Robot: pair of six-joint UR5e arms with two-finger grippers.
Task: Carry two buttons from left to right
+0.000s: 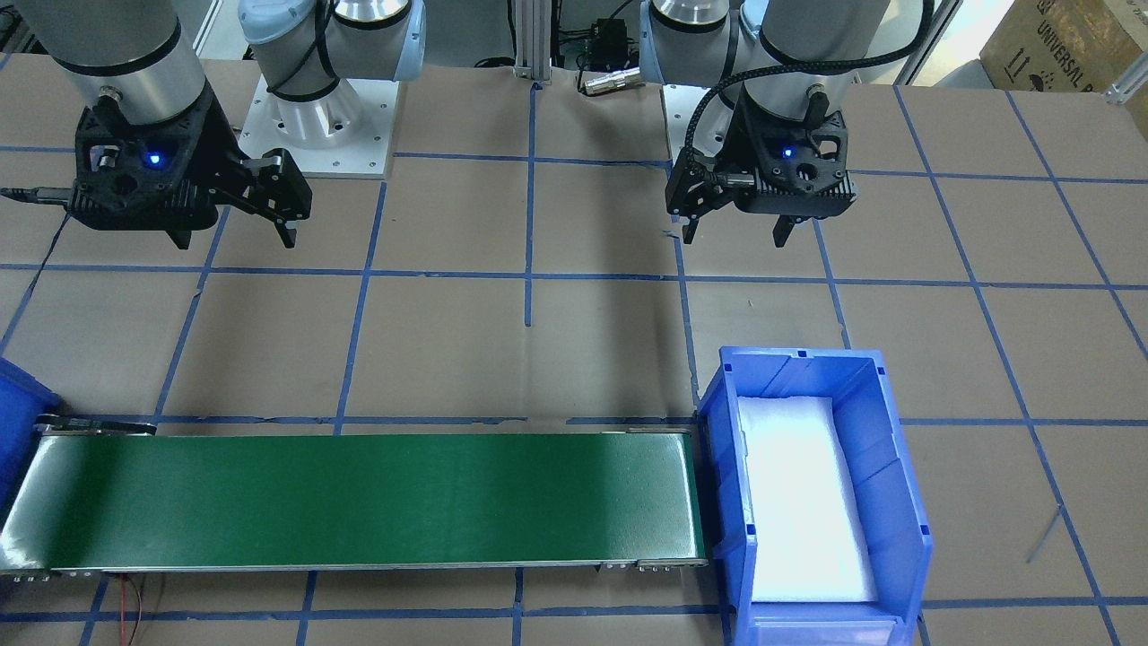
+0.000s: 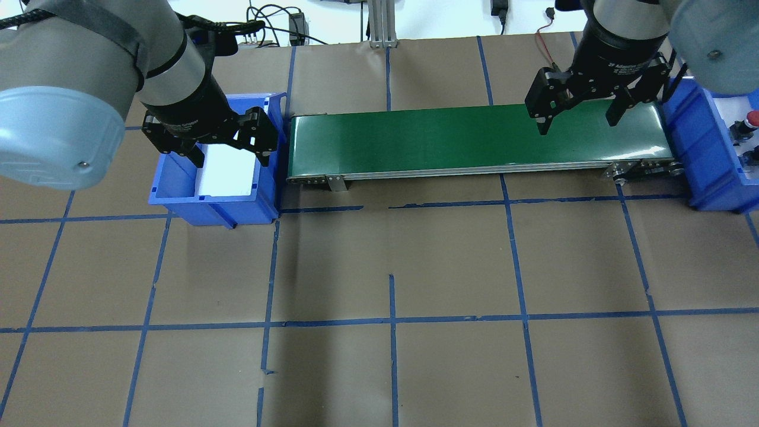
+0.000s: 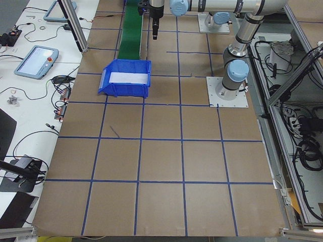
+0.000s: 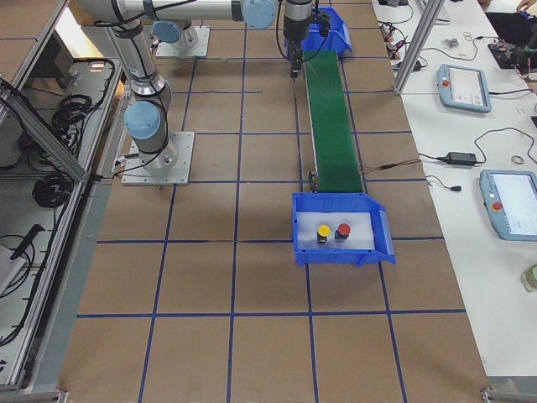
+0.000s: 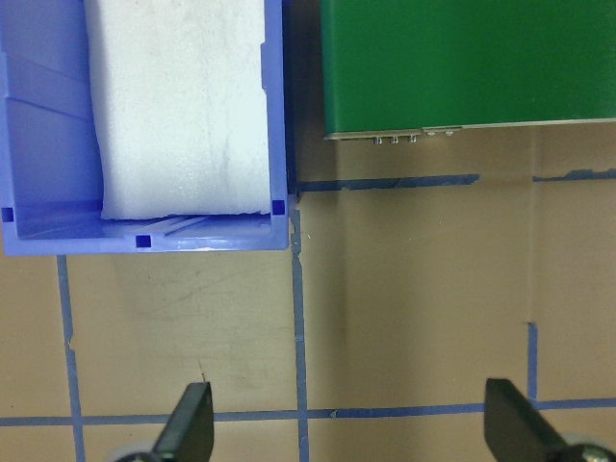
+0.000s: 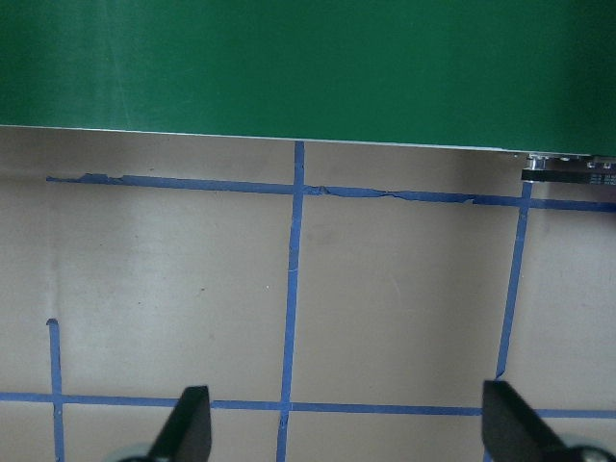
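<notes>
The yellow-capped button (image 4: 324, 231) and the red-capped button (image 4: 343, 231) stand side by side on white foam in the right blue bin (image 4: 373, 220). The red button (image 2: 752, 118) also shows at the overhead view's right edge. My right gripper (image 2: 578, 115) is open and empty, high over bare table beside the green conveyor belt (image 2: 474, 136); it also shows in the front view (image 1: 233, 238). My left gripper (image 2: 231, 147) is open and empty over bare table beside the left blue bin (image 2: 178, 187), which holds only white foam. Both wrist views show open jaws over bare table.
The conveyor belt (image 1: 359, 498) runs between the two bins, with nothing on it. The left bin (image 1: 897, 502) stands at its end. The brown table carries a grid of blue tape. Tablets and cables lie on the side bench (image 4: 466, 88).
</notes>
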